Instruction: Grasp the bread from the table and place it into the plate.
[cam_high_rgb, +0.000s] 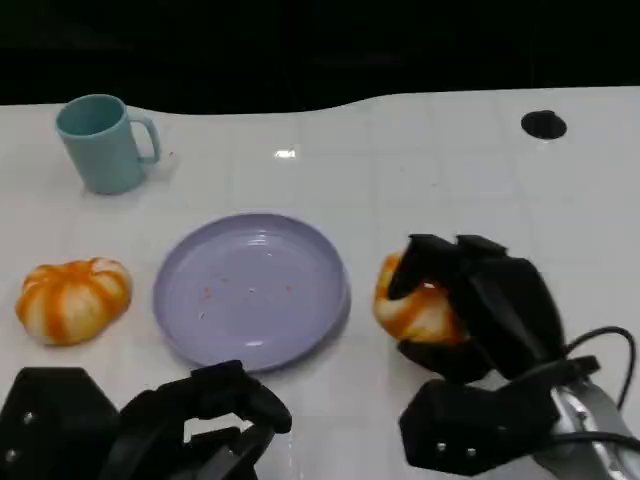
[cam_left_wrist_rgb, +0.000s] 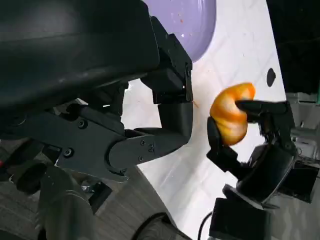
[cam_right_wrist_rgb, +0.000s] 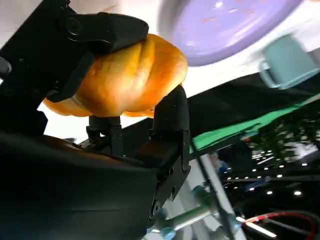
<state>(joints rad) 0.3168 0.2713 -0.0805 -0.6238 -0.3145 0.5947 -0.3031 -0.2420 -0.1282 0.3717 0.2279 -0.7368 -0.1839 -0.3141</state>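
Orange and gold, the bread (cam_high_rgb: 415, 310) sits in my right hand (cam_high_rgb: 475, 315), just to the right of the purple plate (cam_high_rgb: 250, 290). My fingers (cam_right_wrist_rgb: 107, 30) wrap over the top of it and more fingers press up from below, so I have it tight on both sides. From my right wrist I see it looks lifted off the white table (cam_high_rgb: 450, 170), though I cannot tell how high.

I think this bread is soft and light, like a puffy bun. It has round bumps, a bit like a little pumpkin. If I squeeze hard it will squash, so a gentle hug is best. The fat middle is the good place to hold, with fingers above and below (that is where I have it now). Its crust looks dry, so I do not think it will slip.

My left hand (cam_high_rgb: 200, 420) holds nothing. It waits raised, near the front rim of the plate, with its fingers bent in a little and shut.

Another bread roll (cam_high_rgb: 75, 298) lies on the table on the far left side of the plate, well apart from both my hands. A blue-green mug (cam_high_rgb: 100, 142) stands behind it.

The plate has nothing in it but some tiny red crumbs, so the bread has plenty of room to land there.
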